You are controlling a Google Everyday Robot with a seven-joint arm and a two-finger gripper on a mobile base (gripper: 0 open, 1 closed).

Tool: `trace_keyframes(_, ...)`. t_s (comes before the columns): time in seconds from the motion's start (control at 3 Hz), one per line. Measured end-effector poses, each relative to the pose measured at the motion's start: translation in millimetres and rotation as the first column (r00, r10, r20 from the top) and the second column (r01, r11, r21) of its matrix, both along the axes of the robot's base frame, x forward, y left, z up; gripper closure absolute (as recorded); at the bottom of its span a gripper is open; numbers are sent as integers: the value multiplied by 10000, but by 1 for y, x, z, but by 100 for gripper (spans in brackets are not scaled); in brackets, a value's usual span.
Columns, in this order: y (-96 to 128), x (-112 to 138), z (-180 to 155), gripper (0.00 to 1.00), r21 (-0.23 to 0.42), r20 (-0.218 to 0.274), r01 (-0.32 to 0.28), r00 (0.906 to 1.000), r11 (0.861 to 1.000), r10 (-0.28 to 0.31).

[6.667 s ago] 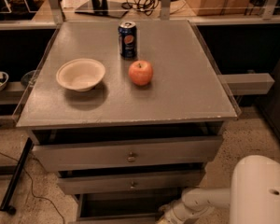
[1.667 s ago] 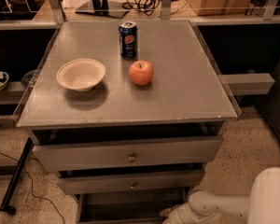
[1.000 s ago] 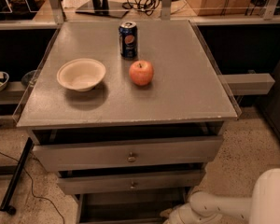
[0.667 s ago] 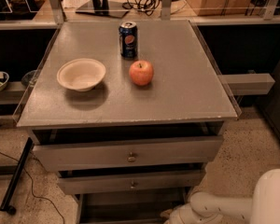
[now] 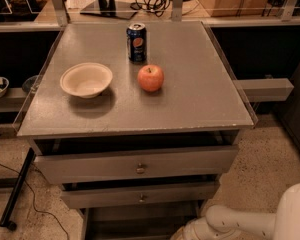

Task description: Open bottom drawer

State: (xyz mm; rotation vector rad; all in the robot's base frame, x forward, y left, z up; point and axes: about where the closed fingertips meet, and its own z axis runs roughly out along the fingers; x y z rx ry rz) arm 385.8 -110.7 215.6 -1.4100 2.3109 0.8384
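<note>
Down at the near edge, the end effector (image 5: pixel 184 232) sits by the bottom drawer (image 5: pixel 135 217), right side; whether it's gripping, can't tell.

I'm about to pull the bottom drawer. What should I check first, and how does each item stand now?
1. Gripper low at the frame's bottom edge, at bottom drawer height: ok.
2. Gripper on the drawer's knob: cannot tell, the knob is not visible.
3. Arm clear of the two upper drawers: ok.
4. Apple, can and bowl back from the front edge: ok.
5. Floor cable left of the pull path: ok.
</note>
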Motion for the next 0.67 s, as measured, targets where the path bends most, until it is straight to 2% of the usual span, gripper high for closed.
trace_keyframes(0.33, 0, 0, 0, 100, 0, -1, -1, 10000, 10000, 1)
trace_keyframes(0.67, 0, 0, 0, 73, 1, -1, -1, 10000, 10000, 1)
